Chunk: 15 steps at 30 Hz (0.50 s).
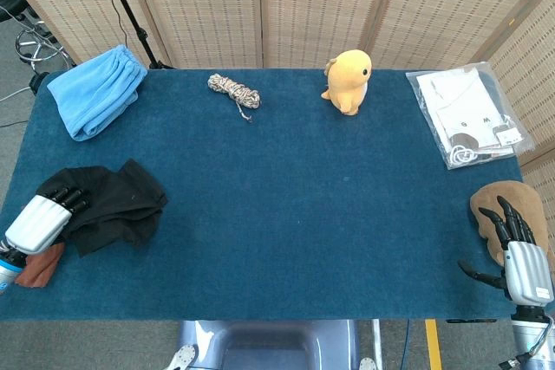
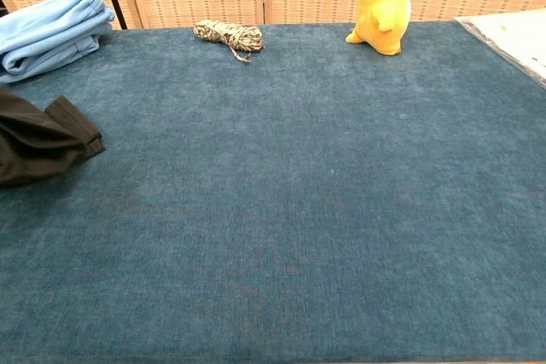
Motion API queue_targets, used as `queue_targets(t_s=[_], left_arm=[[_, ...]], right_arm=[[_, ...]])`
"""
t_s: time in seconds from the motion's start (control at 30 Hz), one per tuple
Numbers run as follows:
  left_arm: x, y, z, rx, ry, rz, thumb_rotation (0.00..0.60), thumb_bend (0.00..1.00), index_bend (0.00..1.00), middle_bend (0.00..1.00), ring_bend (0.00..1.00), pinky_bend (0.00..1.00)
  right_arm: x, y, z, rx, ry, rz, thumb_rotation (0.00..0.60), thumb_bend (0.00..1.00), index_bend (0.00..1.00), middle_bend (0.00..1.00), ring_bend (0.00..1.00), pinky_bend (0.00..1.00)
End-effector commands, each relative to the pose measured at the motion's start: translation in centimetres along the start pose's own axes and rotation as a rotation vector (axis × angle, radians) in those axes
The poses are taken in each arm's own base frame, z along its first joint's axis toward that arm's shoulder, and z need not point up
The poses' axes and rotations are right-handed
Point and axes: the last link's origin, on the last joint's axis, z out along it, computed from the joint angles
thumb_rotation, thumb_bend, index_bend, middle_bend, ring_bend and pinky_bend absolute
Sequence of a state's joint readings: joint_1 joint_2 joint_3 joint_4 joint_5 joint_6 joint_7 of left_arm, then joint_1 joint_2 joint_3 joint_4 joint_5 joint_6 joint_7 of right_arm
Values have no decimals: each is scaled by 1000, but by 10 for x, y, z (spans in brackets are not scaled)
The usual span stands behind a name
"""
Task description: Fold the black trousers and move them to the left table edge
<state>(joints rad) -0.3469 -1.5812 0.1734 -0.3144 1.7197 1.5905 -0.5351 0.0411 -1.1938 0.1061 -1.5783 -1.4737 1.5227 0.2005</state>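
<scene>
The black trousers [image 1: 113, 205] lie bunched in a rough fold on the blue table [image 1: 303, 214], close to its left edge; the chest view shows only their right end [image 2: 38, 142] at the frame's left border. My left hand [image 1: 39, 221] has opened at the trousers' left side, its dark fingers spread over the cloth. My right hand [image 1: 520, 253] hovers at the table's front right corner with fingers spread and nothing in them. Neither hand shows in the chest view.
A folded light-blue garment [image 1: 95, 88] lies at the back left, a coil of rope [image 1: 234, 90] and a yellow plush toy [image 1: 349, 80] at the back, a clear plastic bag [image 1: 468, 114] back right. Brown cloths sit under each hand [image 1: 503, 210] [image 1: 39, 270].
</scene>
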Motion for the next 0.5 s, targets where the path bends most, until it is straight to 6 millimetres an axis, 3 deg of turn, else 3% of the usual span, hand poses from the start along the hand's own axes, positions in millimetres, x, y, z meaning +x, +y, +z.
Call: queue_targets(t_s=[0.03,0.3,0.5], left_arm=[[0,4,-1,-13,2,-37,510,5,5,0,0,67],[17,8,-16,-47,68,-123,448,0,0,0,0,11],[28,9,-29,-10,120,-257,369,0,0,0,0,0]], right_arm=[[0,0,0,0,-1,0,600,0,165,21,0,101],[0,-1,-1,2,-2,3,600,0,165,21,0,101],[1,-4,-2,8,-2,11,600,0,165,21,0,101]])
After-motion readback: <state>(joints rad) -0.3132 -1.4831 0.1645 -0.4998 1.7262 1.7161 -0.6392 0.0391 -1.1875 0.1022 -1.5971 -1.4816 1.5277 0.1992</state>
